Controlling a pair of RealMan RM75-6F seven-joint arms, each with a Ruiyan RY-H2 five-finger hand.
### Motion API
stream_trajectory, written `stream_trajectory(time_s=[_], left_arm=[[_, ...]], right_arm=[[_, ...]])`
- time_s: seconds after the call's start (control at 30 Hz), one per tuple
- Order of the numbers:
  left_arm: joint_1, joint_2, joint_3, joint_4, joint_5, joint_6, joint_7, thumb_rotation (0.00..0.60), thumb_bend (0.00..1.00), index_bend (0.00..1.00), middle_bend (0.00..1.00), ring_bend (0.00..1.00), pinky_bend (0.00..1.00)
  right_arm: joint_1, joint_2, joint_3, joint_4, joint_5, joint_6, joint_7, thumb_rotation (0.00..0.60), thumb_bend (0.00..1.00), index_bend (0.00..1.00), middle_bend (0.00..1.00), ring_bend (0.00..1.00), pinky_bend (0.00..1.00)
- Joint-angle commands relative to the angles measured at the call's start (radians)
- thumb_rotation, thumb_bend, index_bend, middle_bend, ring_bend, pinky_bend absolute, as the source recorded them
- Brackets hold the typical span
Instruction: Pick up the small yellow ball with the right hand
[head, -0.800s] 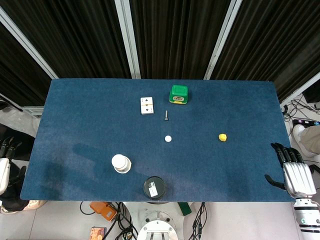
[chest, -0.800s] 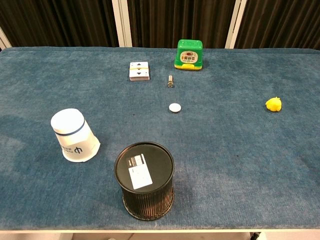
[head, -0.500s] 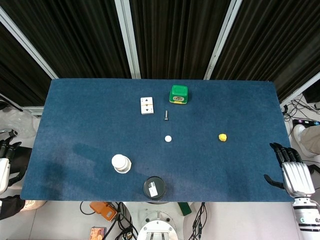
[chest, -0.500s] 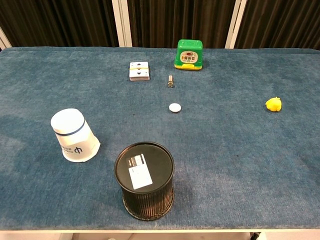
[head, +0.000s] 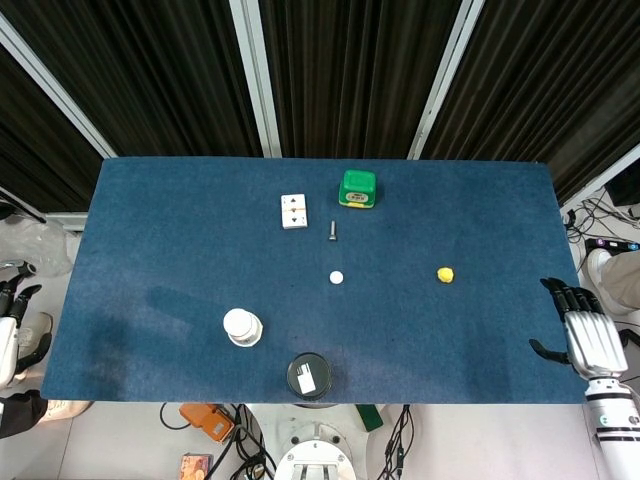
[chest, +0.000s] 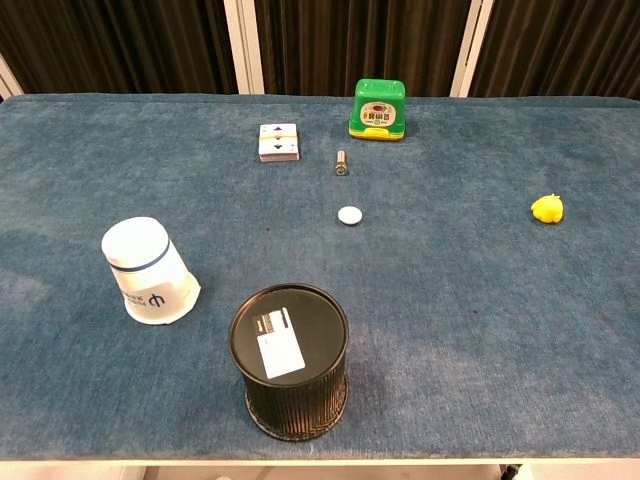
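Here the blue table (head: 180, 240) carries everything. Off its right edge, the right robot hand (head: 587, 335) hovers with fingers spread, holding nothing. The left robot hand (head: 10, 325), partly cropped, grips nothing. The small yellow ball (head: 446, 274) lies on the table's right side, apart from both.

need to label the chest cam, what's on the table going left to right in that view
white paper cup → black can → deck of cards → small bolt → white disc → green box → yellow ball. The can and the cards overlap somewhat left to right.
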Motion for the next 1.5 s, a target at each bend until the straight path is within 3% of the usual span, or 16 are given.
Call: stream_trajectory(time_s=[0.03,0.57,0.77,1.5], left_arm=[[0.002,0.0,0.001,-0.004,0.001,0.003,0.003,0.6,0.29,0.17,0.05,0.06,0.17],[0.004,0.002,-0.003,-0.004,-0.006,0.005,0.002,0.6,0.29,0.17,0.05,0.06,0.17],[0.004,0.003,-0.004,-0.003,-0.008,0.005,0.001,0.6,0.29,0.17,0.05,0.06,0.17],[0.002,0.005,-0.005,0.001,-0.011,-0.002,-0.003,0.6,0.29,0.17,0.05,0.06,0.17]], right_arm=[[0.043,-0.035,0.018,0.053,0.016,-0.057,0.024,0.6,0.3,0.18,0.18,0.21,0.17],[0.224,-0.251,0.07,0.412,0.09,-0.303,0.104,0.6,0.3,0.31,0.18,0.21,0.17],[0.272,-0.353,0.091,0.534,0.097,-0.321,0.123,0.6,0.3,0.36,0.18,0.21,0.17],[0.376,-0.483,0.092,0.643,0.087,-0.395,0.16,0.6,0.31,0.43,0.18,0.21,0.17]])
